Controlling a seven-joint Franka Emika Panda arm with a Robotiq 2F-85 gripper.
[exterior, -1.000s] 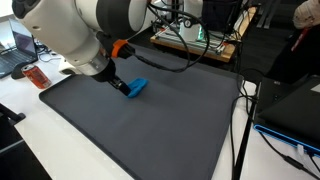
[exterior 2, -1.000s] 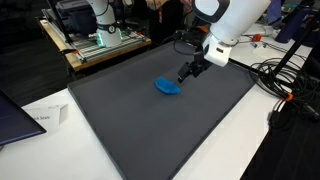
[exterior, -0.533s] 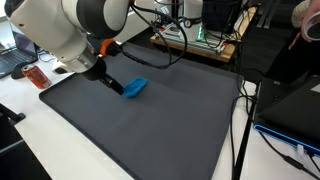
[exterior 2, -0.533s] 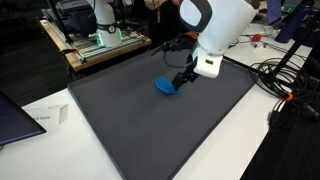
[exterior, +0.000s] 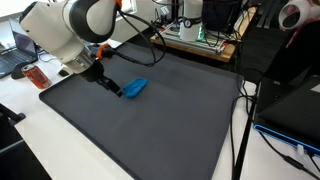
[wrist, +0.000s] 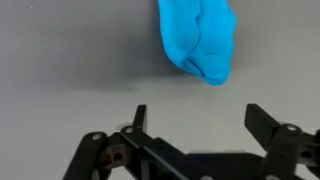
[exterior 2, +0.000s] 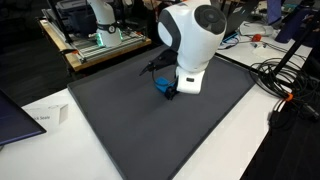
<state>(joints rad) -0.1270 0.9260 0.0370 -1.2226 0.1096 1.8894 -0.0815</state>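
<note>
Gripper: jaws stood wide apart, empty, at the bottom of the wrist view.
Cloth: a blue crumpled lump at top centre, just beyond the fingertips, lying untouched on the mat.
Handling: it looked soft, light and limp, likely to give under a pinch; best taken across its bunched middle.
Mat: dark grey, flat.
Bench: cluttered, out of the wrist view.

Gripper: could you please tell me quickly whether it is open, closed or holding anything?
Gripper: open, holding nothing; blue object lies just ahead, untouched.
</note>
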